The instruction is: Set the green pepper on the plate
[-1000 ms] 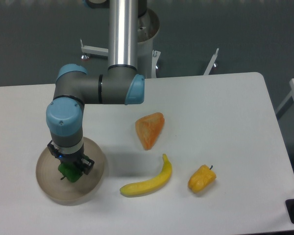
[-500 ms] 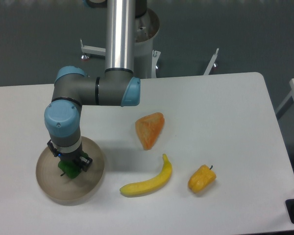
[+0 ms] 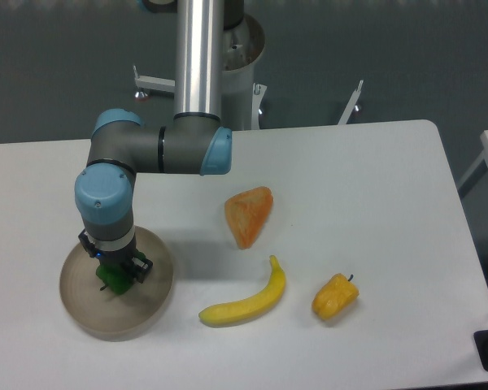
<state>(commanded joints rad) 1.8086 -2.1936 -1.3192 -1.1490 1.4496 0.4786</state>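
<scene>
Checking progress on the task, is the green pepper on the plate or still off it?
Over the plate: the green pepper sits within its rim under the gripper. Cannot tell whether it rests there or is released.

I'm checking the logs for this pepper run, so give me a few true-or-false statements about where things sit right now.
1. The green pepper is over the plate. True.
2. The gripper is above the banana. False: it is at the green pepper, over the plate.
3. The yellow pepper lies on the plate. False: it lies on the table, right of the banana.
4. The orange wedge lies apart from the banana. True.
</scene>
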